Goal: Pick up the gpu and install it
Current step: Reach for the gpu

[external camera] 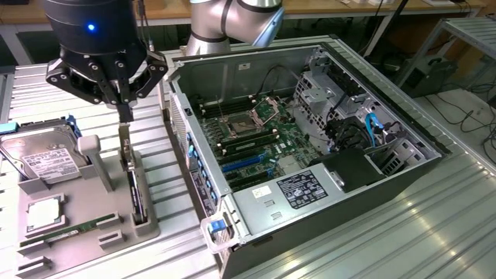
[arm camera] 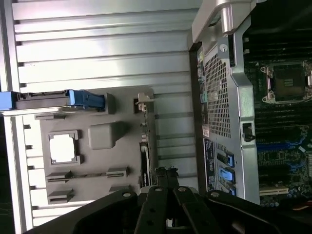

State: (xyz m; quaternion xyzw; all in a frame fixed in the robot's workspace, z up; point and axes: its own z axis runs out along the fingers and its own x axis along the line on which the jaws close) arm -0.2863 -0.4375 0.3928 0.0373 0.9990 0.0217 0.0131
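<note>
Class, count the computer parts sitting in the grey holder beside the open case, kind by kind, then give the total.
hard drive: 1
processor chip: 1
memory stick: 1
gpu: 1
Total: 4

Labels on the power supply and hard drive — no print legible

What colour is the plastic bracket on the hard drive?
The bracket is blue, clearest in the wrist view.

Gpu edge-on, fan face hidden; hard drive edge-cropped.
</note>
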